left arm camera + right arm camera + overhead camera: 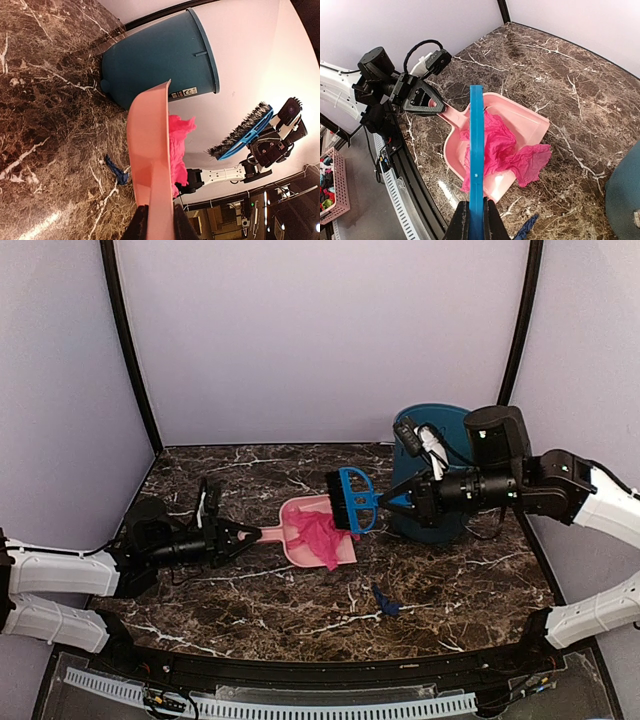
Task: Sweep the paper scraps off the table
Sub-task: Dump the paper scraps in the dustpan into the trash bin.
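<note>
The pink paper scraps look feather-light, soft and crumpled, better pushed with bristles than pinched. They lie heaped in the dustpan at the middle of the desk, with 1 blue scrap loose toward the front edge. The left fingers pinch the dustpan handle beside the heap; the right fingers pinch the brush over it.

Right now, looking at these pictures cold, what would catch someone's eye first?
The bright magenta paper scraps heaped in the pink dustpan at mid-table, its handle clamped in the left tool. The right tool holds a blue brush by the pan's right edge, beside a teal bin; one blue scrap lies loose on the table nearer the front.
</note>
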